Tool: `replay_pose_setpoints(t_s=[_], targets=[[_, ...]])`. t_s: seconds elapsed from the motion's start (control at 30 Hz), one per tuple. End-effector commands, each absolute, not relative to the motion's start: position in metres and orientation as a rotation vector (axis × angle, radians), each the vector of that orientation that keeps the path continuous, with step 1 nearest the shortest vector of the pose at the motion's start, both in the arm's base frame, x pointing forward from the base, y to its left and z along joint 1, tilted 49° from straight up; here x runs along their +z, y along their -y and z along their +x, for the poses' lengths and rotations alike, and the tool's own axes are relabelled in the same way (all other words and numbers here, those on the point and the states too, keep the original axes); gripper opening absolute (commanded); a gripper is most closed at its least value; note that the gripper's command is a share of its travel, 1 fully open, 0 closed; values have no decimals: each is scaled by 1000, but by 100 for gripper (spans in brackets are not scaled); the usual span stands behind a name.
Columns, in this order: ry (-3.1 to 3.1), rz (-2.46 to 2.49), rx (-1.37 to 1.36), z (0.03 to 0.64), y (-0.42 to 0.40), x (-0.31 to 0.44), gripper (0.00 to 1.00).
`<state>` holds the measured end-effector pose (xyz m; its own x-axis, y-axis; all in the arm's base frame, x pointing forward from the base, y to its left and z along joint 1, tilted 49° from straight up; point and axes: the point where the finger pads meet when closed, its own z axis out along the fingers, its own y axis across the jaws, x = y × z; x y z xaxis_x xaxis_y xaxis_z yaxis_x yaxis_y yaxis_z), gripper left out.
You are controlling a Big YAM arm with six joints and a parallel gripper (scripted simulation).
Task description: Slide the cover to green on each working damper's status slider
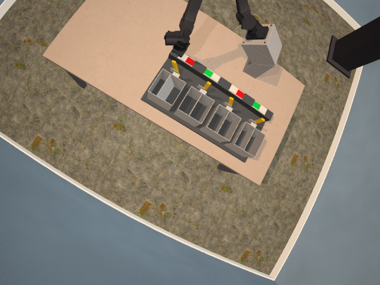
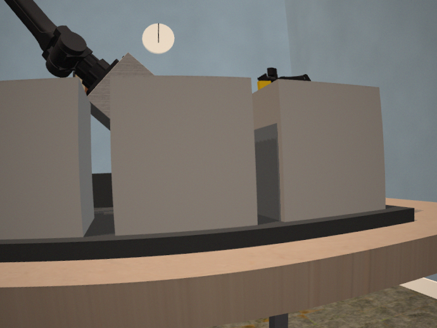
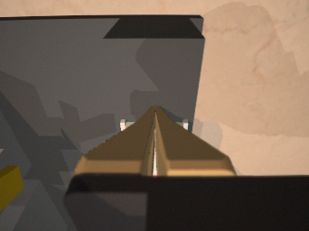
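Four grey box dampers stand in a row on a dark base [image 3: 90, 66]: the first [image 1: 167, 88], second [image 1: 195, 105], third [image 1: 223, 121] and fourth [image 1: 249, 139]. Each has a yellow lever, such as the first one's [image 1: 174, 65] [image 3: 9, 183]. On the rail [image 1: 223, 83] in front, the first slider [image 1: 190, 61] shows red, the second [image 1: 208, 72] green, the third [image 1: 239, 93] red and the fourth [image 1: 256, 105] green. My gripper [image 1: 180, 52] [image 3: 154, 114] is shut and empty. It is low at the rail's end, over the first slider's white cover [image 1: 183, 57] [image 3: 123, 124].
The robot's grey pedestal [image 1: 262, 50] stands on the table behind the rail. A black post [image 1: 352, 49] stands off the table at the right. The exterior view sees only three dampers' backs, including one at the right [image 2: 331, 148].
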<state>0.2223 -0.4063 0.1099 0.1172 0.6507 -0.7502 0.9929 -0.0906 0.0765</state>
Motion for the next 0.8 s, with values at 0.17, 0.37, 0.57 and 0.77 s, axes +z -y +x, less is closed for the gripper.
replay_pose_setpoints(t_s=[0.17, 0.37, 0.57, 0.77], targets=[[-1608, 1802, -736, 229, 401, 101, 0], [-1605, 1802, -732, 230, 399, 99, 0], [-1605, 1802, -732, 230, 397, 96, 0], [-1607, 1801, -733, 230, 395, 95, 0]])
